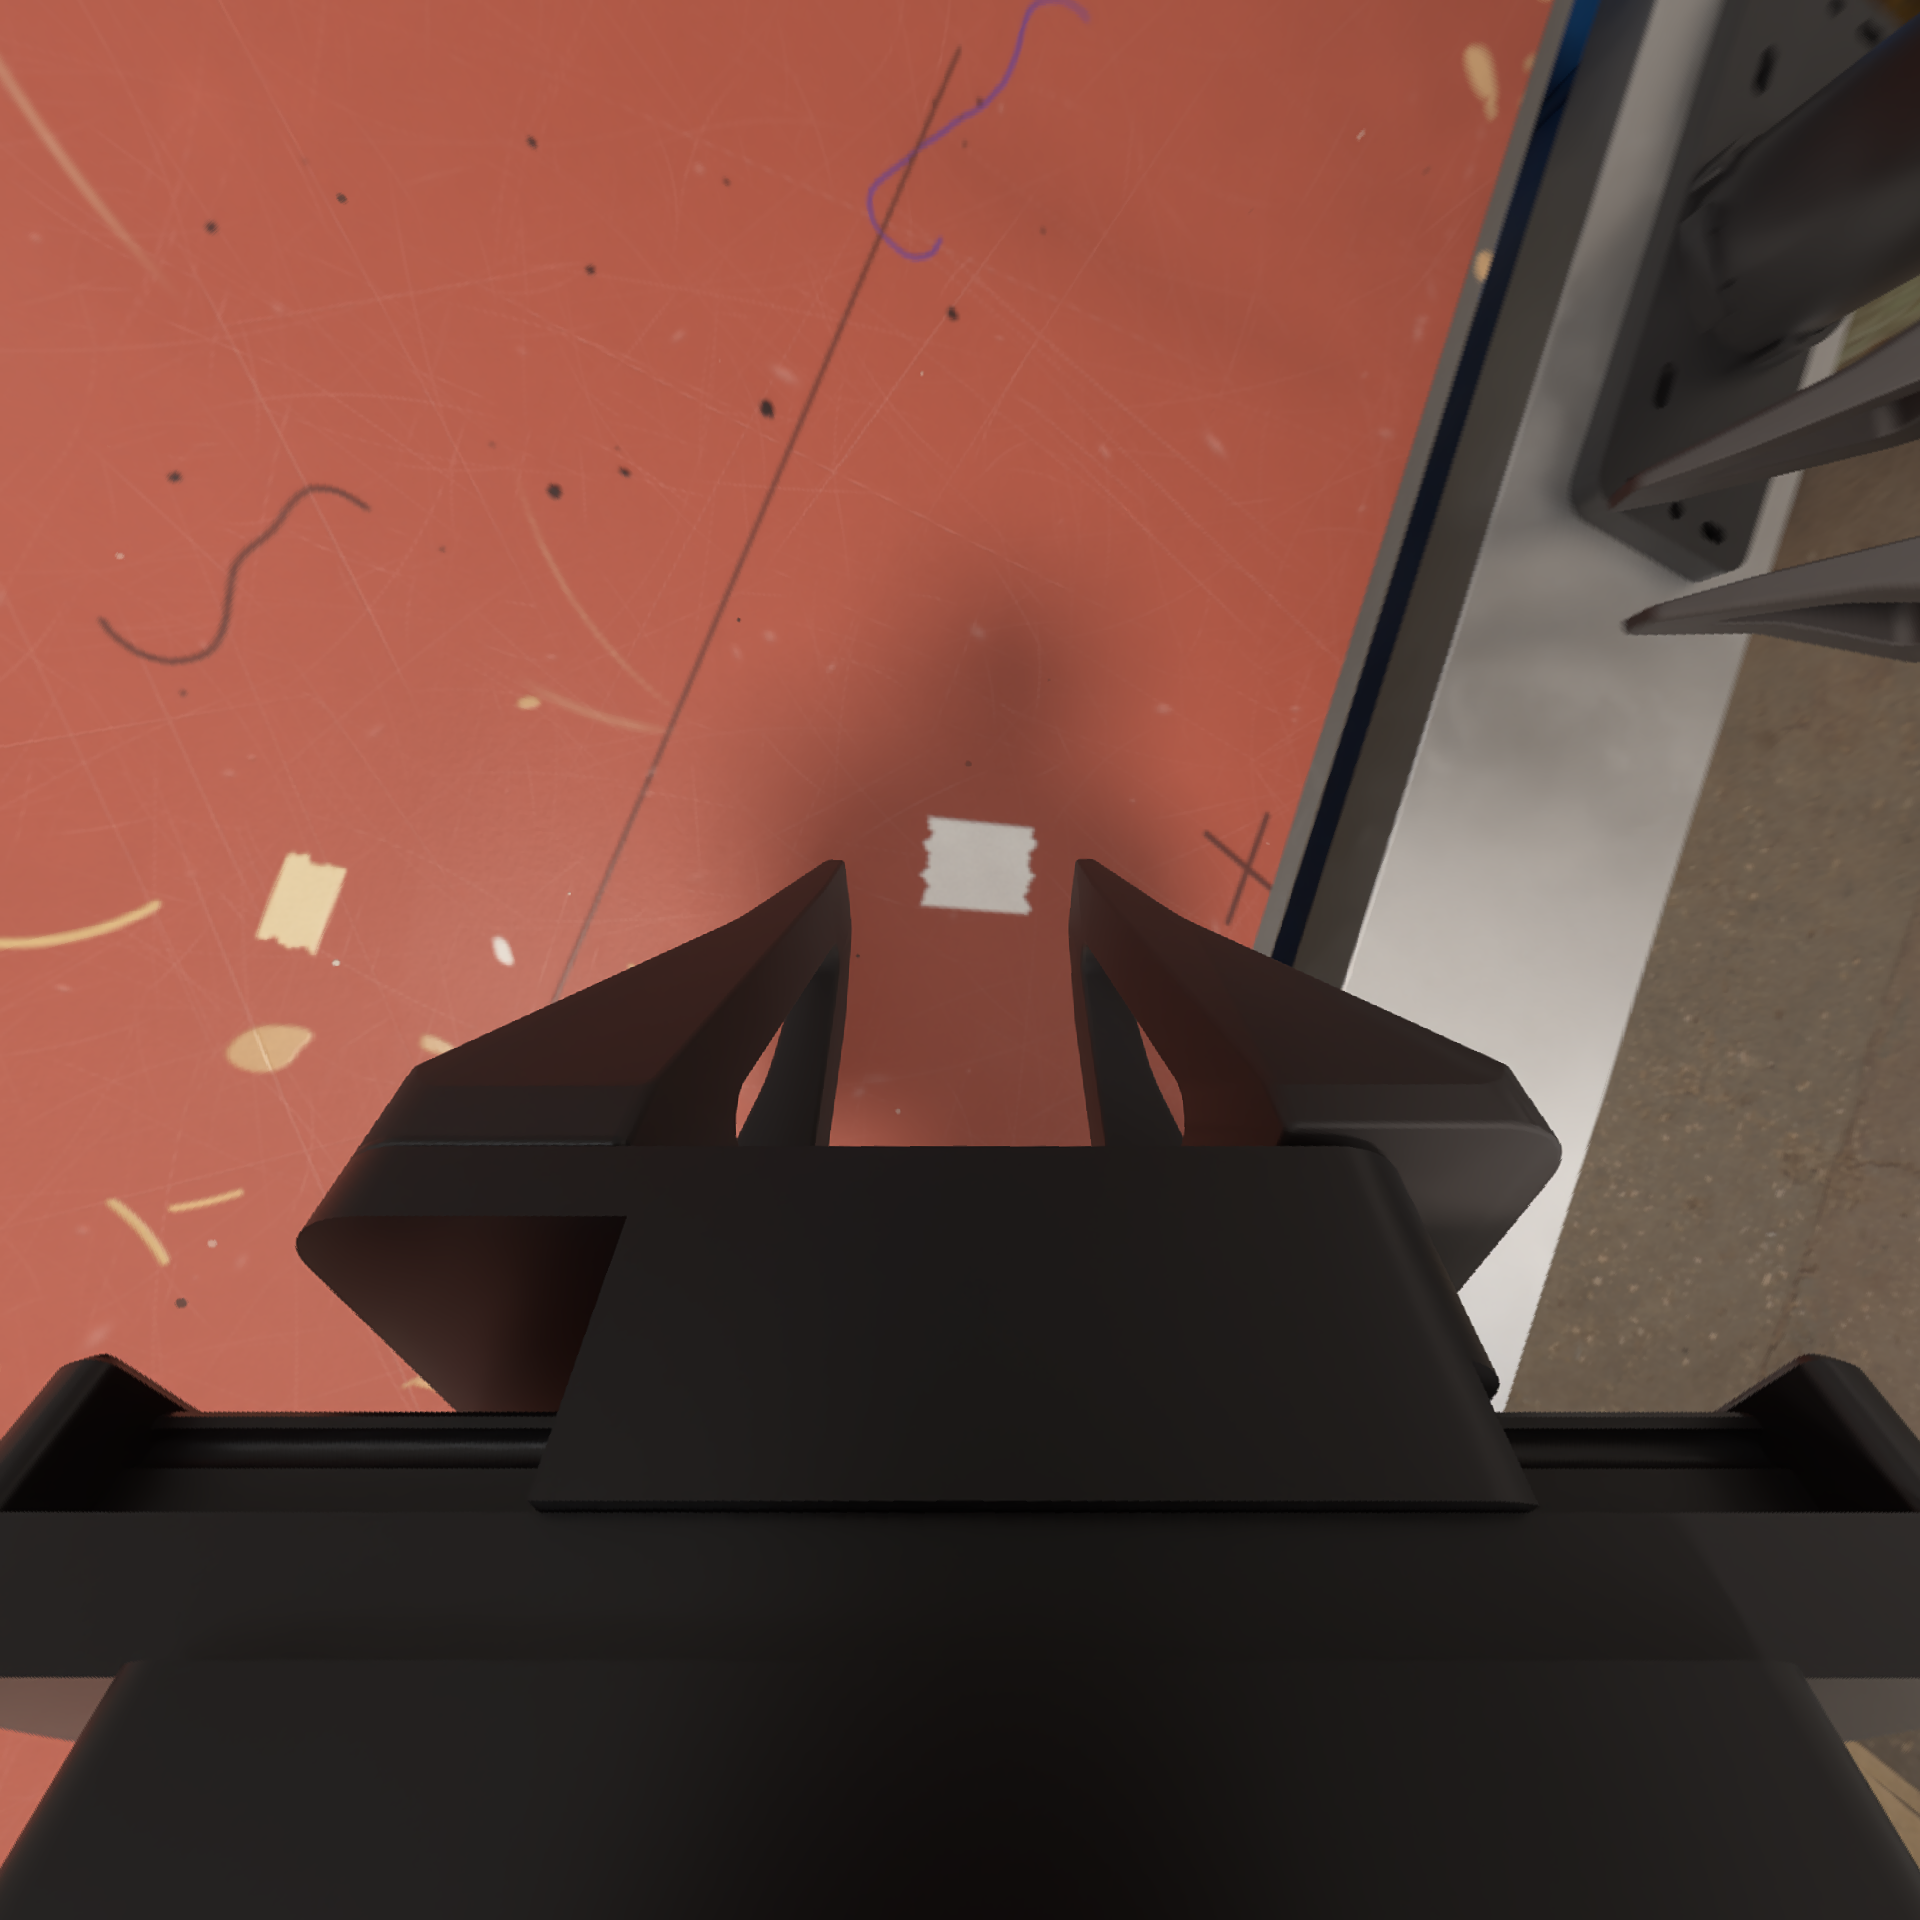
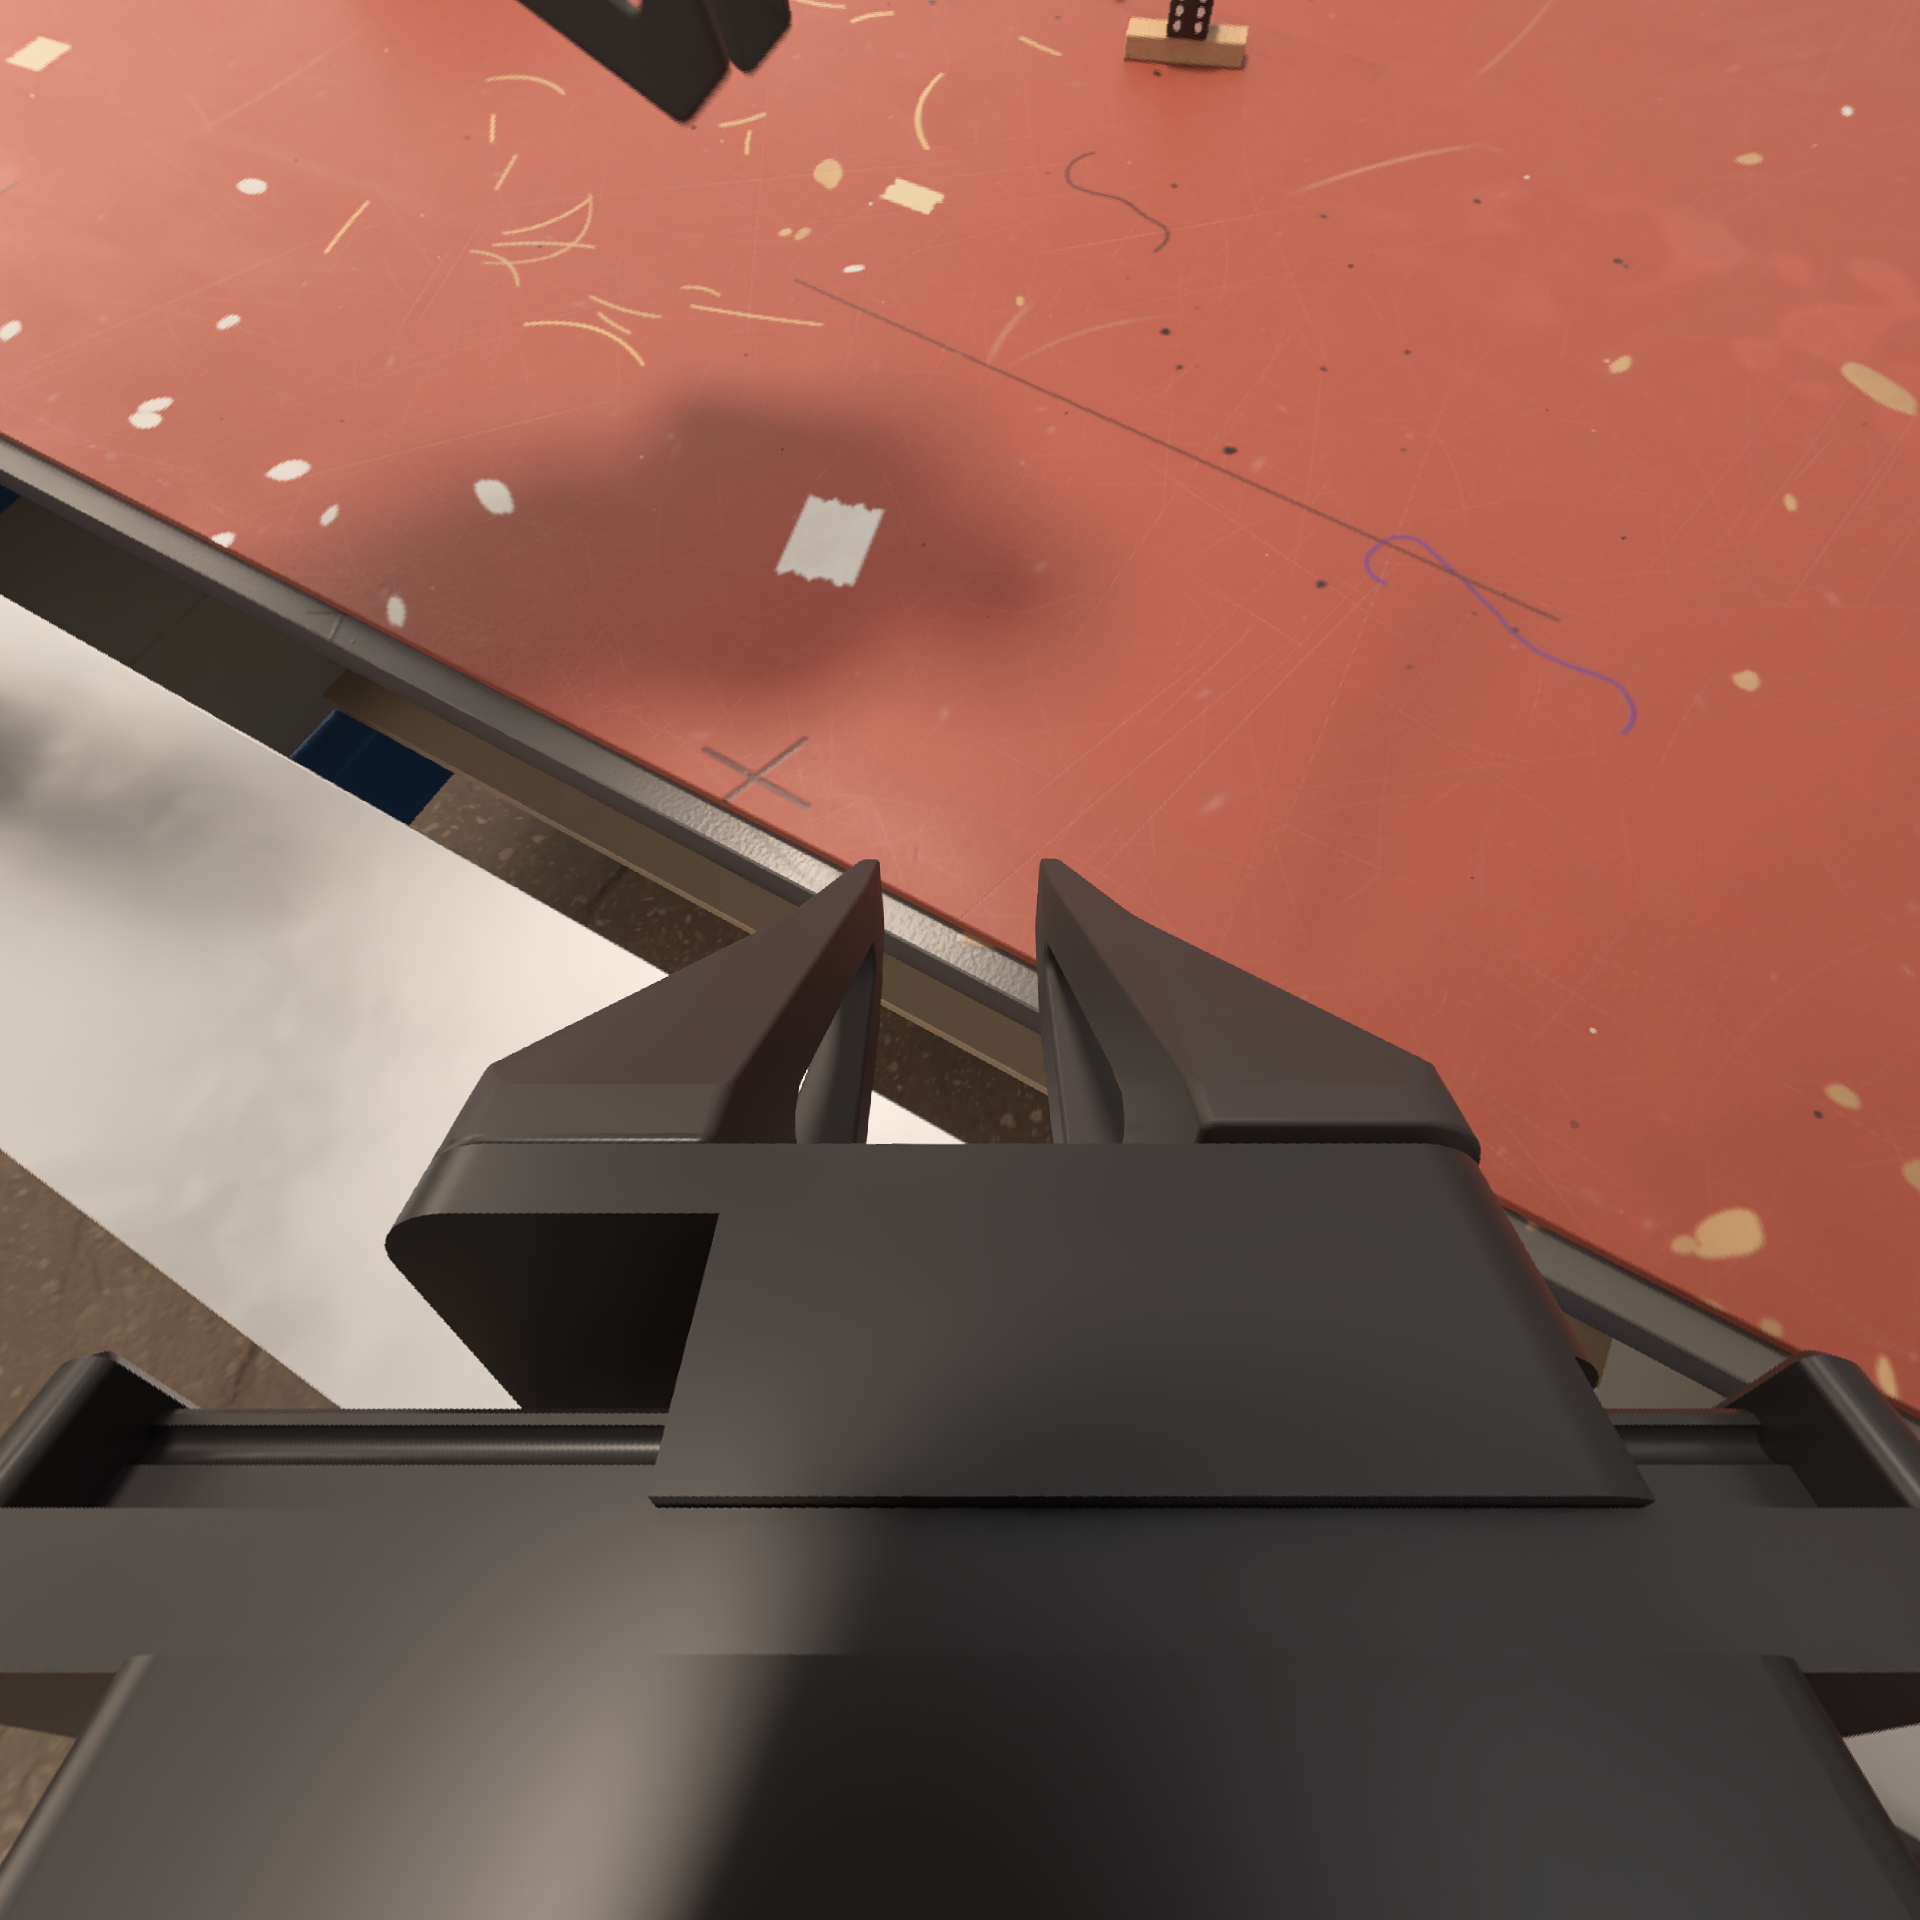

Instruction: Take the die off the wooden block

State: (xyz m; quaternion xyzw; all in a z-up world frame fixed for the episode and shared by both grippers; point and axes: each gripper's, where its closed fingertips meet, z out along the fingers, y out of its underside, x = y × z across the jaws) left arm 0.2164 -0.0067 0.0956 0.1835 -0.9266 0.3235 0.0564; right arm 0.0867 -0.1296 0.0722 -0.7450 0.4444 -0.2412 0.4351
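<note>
Far across the scratched red worktop [image 2: 1351,831], the small dark die [image 2: 1191,18] on the wooden block [image 2: 1184,50] looks light, hard, best pinched by opposite flat faces; both grippers' jaws stand released and empty.

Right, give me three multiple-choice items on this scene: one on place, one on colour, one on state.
1. Where is the die?
A. on the wooden block
B. on the bare table
C. in a gripper

2. What colour is the table top?
A. blue
B. reddish
C. green

3. How does the left gripper stand?
A. shut on the die
B. shut on tape
C. open, holding nothing

Answers: 1 A, the dark die sits atop the block far off in the right wrist view. 2 B, both views show it. 3 C, only table shows between its fingers.
</note>
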